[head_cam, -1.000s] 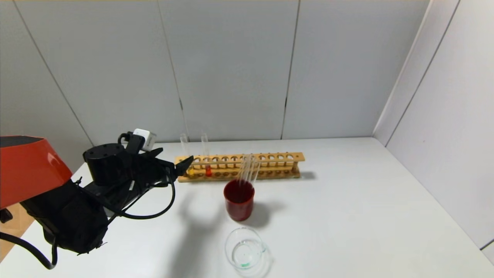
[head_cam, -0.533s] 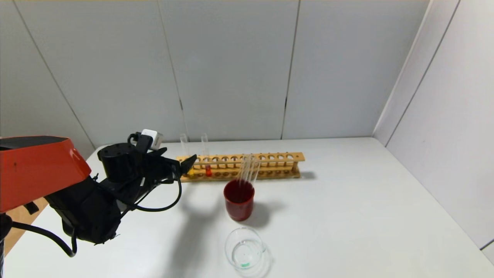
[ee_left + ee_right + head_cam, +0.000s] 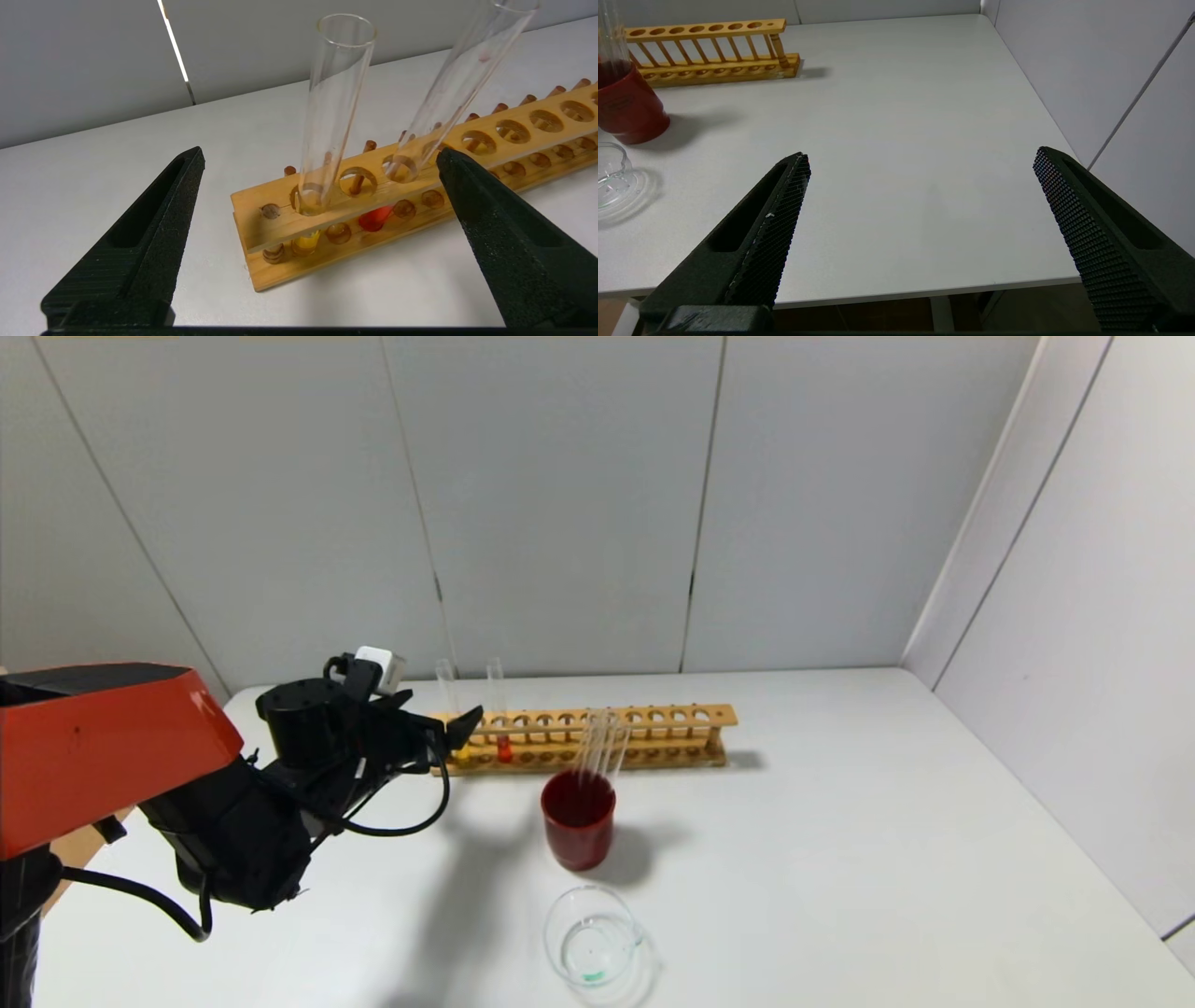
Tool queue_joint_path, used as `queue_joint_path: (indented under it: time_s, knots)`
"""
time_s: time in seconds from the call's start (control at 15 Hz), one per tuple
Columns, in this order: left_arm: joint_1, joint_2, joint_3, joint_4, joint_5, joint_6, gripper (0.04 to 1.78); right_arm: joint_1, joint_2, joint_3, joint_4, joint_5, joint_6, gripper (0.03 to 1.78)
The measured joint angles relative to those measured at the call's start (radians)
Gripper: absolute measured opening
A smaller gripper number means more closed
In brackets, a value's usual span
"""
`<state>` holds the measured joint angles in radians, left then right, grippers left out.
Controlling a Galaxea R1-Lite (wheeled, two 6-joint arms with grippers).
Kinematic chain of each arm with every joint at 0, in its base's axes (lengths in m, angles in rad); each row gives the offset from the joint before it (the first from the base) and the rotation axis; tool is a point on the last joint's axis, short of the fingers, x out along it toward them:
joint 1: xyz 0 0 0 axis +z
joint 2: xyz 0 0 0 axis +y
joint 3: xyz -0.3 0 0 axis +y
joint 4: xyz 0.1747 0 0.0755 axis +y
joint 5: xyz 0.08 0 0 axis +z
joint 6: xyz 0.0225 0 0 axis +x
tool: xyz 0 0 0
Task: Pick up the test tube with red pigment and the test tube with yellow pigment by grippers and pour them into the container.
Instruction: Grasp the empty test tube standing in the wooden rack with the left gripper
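The test tube with yellow pigment (image 3: 461, 751) stands in the first hole at the left end of the wooden rack (image 3: 653, 733). The test tube with red pigment (image 3: 504, 749) stands two holes to its right. In the left wrist view the yellow tube (image 3: 334, 112) stands upright and the red tube (image 3: 460, 74) leans. My left gripper (image 3: 464, 726) is open, close in front of the rack's left end, with both tubes between its fingers' lines (image 3: 320, 154) and touching neither. My right gripper (image 3: 920, 156) is open and empty above the table's front right edge. The container (image 3: 594, 947) stands at the front.
A dark red cup (image 3: 579, 819) holding several colourless tubes (image 3: 602, 747) stands between the rack and the beaker. The rack (image 3: 710, 51), the cup (image 3: 626, 109) and the beaker (image 3: 609, 175) also show in the right wrist view. Walls close the back and the right side.
My left arm has moved forward and to the right, bringing its open gripper closer to the left end of the rack. Tubes, cup and beaker have not moved.
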<state>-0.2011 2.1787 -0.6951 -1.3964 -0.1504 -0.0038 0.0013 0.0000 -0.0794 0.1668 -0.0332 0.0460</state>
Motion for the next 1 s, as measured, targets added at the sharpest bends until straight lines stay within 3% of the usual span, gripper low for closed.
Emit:
queue_joint_path:
  time_s: [0.2, 0.33, 0.47, 0.8, 1.0]
  knots:
    - [0.000, 0.010, -0.017, 0.007, 0.000, -0.009, 1.69, 0.000, 0.000, 0.000, 0.000, 0.000, 0.000, 1.75]
    - [0.001, 0.015, -0.024, 0.017, 0.000, -0.012, 1.52, 0.000, 0.000, 0.000, 0.000, 0.000, 0.000, 1.75]
    - [0.002, 0.023, -0.030, 0.017, 0.001, -0.016, 1.25, 0.000, 0.000, 0.000, 0.000, 0.000, 0.000, 1.75]
    - [0.003, 0.035, -0.035, 0.017, 0.001, -0.016, 0.39, 0.000, 0.000, 0.000, 0.000, 0.000, 0.000, 1.75]
    - [0.003, 0.039, -0.036, 0.014, 0.001, -0.016, 0.29, 0.000, 0.000, 0.000, 0.000, 0.000, 0.000, 1.75]
